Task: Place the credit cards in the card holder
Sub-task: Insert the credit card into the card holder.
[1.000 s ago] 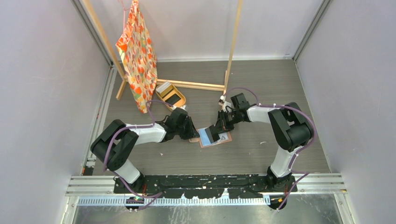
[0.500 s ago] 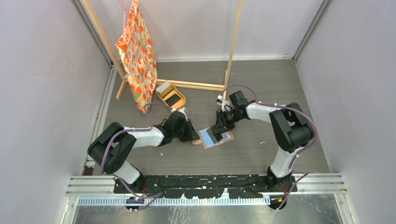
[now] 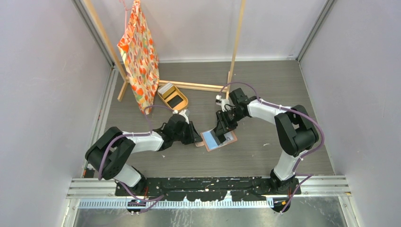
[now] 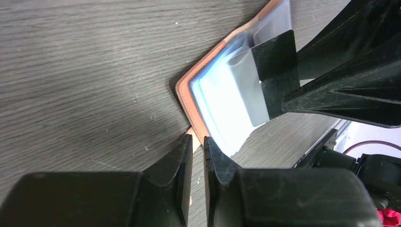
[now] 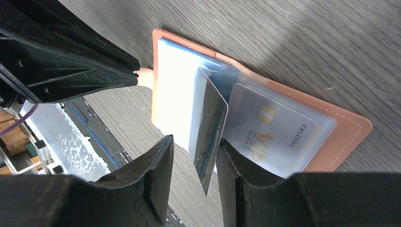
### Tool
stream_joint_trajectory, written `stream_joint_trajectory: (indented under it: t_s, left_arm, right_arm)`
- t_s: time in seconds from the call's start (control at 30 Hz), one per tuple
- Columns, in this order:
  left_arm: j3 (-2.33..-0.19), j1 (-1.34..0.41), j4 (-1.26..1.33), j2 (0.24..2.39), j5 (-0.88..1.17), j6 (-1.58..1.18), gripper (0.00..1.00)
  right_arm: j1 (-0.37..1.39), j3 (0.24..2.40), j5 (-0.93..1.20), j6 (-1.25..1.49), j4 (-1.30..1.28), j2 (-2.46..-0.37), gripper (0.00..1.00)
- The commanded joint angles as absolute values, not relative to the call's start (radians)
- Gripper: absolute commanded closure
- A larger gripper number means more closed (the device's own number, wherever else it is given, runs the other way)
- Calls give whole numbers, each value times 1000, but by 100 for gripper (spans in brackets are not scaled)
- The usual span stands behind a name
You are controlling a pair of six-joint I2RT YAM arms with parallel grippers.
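The top external camera sits above and behind the arm bases, which lie along the bottom of its frame. It looks steeply down over the whole tabletop (image 3: 265, 94). This is the far view, with the card holder (image 3: 218, 140) small near the centre.

The left wrist camera sits just behind the left end effector (image 4: 197, 139), low over the wood, and sees the card holder close in its upper right. The right wrist camera looks along the right end effector (image 5: 193, 146), equally near, from the opposite side.

Both wrist views share the open card holder, and each shows the other arm's end effector.
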State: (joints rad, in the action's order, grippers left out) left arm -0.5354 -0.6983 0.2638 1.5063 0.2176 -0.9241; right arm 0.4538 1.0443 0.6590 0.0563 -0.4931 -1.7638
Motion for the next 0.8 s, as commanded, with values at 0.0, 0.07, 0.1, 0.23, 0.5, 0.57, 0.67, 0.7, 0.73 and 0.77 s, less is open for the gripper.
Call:
stream_joint_trajectory:
  t_s: [0.0, 0.07, 0.1, 0.23, 0.5, 0.57, 0.67, 0.7, 0.73, 0.77]
  left_arm:
    - [-529, -701, 355, 1472, 244, -898, 83]
    - [-526, -701, 362, 1471, 248, -897, 83]
    - [-524, -701, 367, 1471, 249, -897, 83]
    - [-523, -701, 380, 1477, 258, -897, 83]
    - [-520, -701, 419, 1502, 279, -908, 83]
    - [-510, -701, 453, 1507, 291, -918, 83]
    - [-495, -702, 524, 1524, 310, -949, 83]
    - [-492, -701, 548, 1531, 316, -961, 83]
    - [-489, -701, 571, 1540, 323, -972, 83]
    - [-486, -701, 592, 1548, 329, -983, 83]
  right_arm:
    - [468, 1102, 630, -14, -580, -1751, 56]
    - [475, 1111, 619, -28, -595, -1757, 56]
    - [481, 1114, 614, -32, -602, -1760, 55]
    - [499, 1133, 588, -52, -632, -1778, 54]
    - [528, 1149, 565, -58, -651, -1803, 52]
    - [540, 1155, 553, -63, -657, -1807, 50]
    - [550, 1166, 536, -72, -665, -1810, 50]
    - [555, 1169, 529, -75, -668, -1809, 49]
    - [559, 1172, 523, -79, -671, -1807, 49]
    - [560, 1175, 517, -82, -673, -1806, 49]
